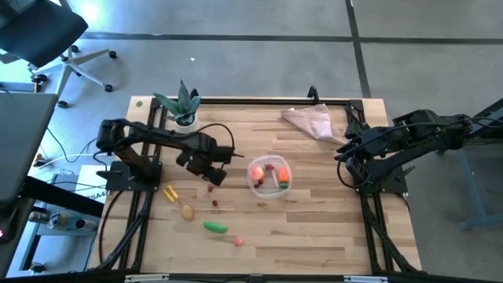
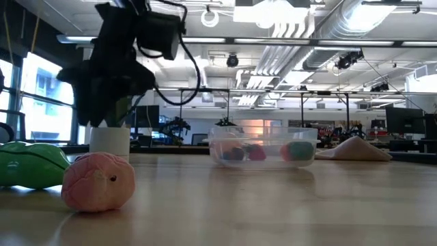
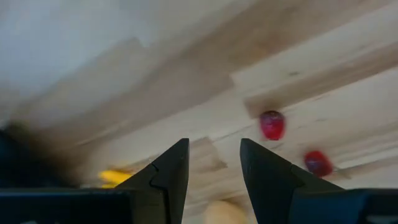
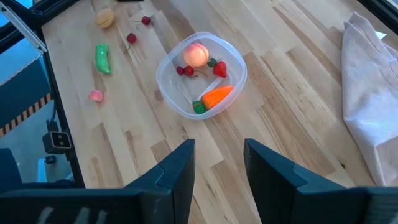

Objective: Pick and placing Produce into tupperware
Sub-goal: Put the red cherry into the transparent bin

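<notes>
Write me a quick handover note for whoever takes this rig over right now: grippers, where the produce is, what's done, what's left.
Left gripper: open, empty, hovering above the two dark-red bits left of the tupperware.
Right gripper: open, empty, parked at the table's right side.
Done: carrot, peach-coloured round piece, strawberry and small red bits are in the tupperware.
Left on the table: dark-red bits, yellow piece, beige potato, green pod, pink piece.
</notes>
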Tool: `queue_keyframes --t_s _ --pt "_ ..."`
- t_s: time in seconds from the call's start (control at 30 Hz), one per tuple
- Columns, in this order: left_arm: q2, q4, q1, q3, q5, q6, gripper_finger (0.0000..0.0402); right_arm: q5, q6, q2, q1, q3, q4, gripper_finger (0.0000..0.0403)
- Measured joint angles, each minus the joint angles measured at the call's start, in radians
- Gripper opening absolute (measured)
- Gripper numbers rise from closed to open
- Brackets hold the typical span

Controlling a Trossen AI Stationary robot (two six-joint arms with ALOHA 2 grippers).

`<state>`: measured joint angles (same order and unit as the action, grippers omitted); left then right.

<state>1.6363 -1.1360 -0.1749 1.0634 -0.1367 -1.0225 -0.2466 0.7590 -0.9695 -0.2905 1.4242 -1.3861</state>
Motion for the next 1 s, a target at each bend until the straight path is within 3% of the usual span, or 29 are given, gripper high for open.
queue_keyframes --t_s 0.23,0.57,1.0 --pt "0.003 0.206 0.020 -0.047 -0.076 -0.008 0.0134 0.000 0.000 0.000 0.000 0.000 0.000 0.0130" --pt "0.003 0.229 0.028 -0.047 -0.077 -0.057 0.0134 0.000 0.000 0.000 0.000 0.000 0.000 0.0130" --pt "0.003 0.221 0.084 -0.047 -0.027 0.041 0.0134 0.000 0.000 0.000 0.000 0.000 0.000 0.0130"
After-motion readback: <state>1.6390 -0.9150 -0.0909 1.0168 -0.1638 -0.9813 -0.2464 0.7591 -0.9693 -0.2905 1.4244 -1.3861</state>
